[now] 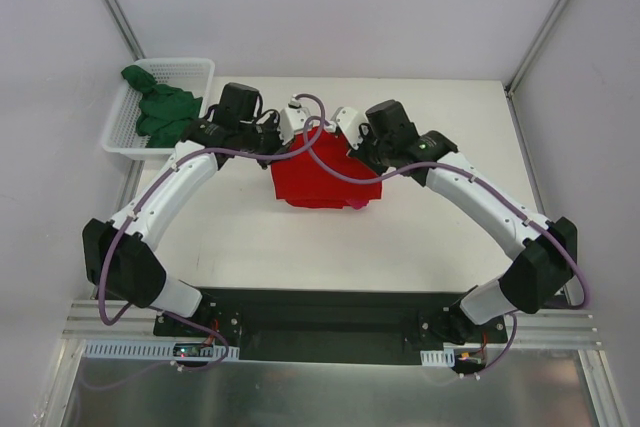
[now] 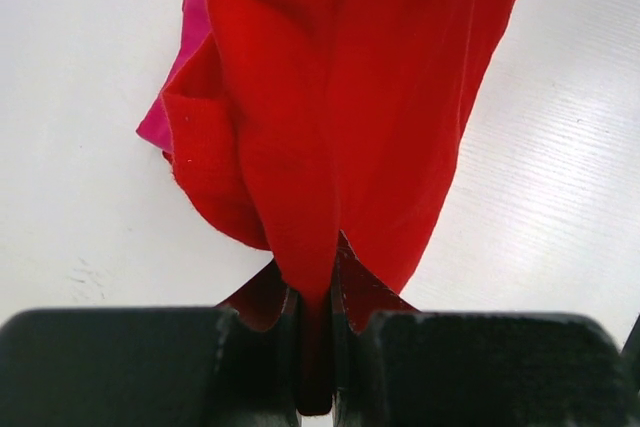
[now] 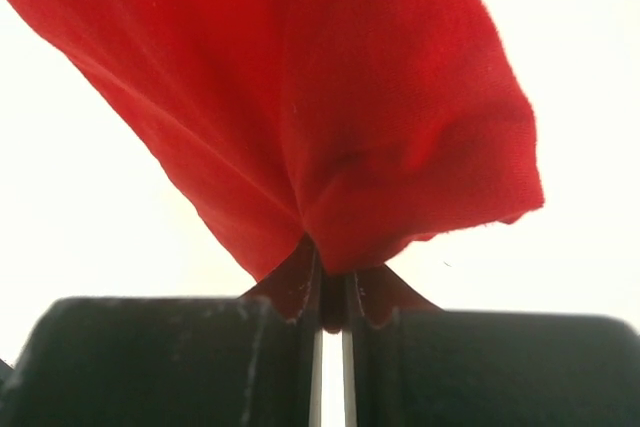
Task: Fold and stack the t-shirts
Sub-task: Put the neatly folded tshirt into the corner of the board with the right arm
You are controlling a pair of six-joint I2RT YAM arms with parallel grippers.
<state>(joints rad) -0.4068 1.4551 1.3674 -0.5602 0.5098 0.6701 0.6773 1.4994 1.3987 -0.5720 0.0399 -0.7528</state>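
the step in hand looks like a fold of the red t-shirt (image 1: 325, 182), made in the air over the middle of the counter (image 1: 430, 237), nearer its far edge. both arms meet there. the left jaws are closed tight on a pinch of red cloth (image 2: 340, 97), and the right jaws are likewise clamped on another pinch of it. the shirt hangs from the two grips and drapes down towards the counter.

a pink patch of the same shirt (image 2: 158, 122) shows at its edge, and i judge the red one is being folded over the bare counter. the green t-shirt (image 1: 160, 112) lies crumpled in the white basket (image 1: 195, 64) at the far left corner, not yet folded.

the next move calls for both grips to travel together and level, so the cloth lies flat and square on the counter, and only then to let go.

the wrists cover the far edge of the red shirt from above. i cannot tell which part of the red shirt each grip holds, or how many layers.
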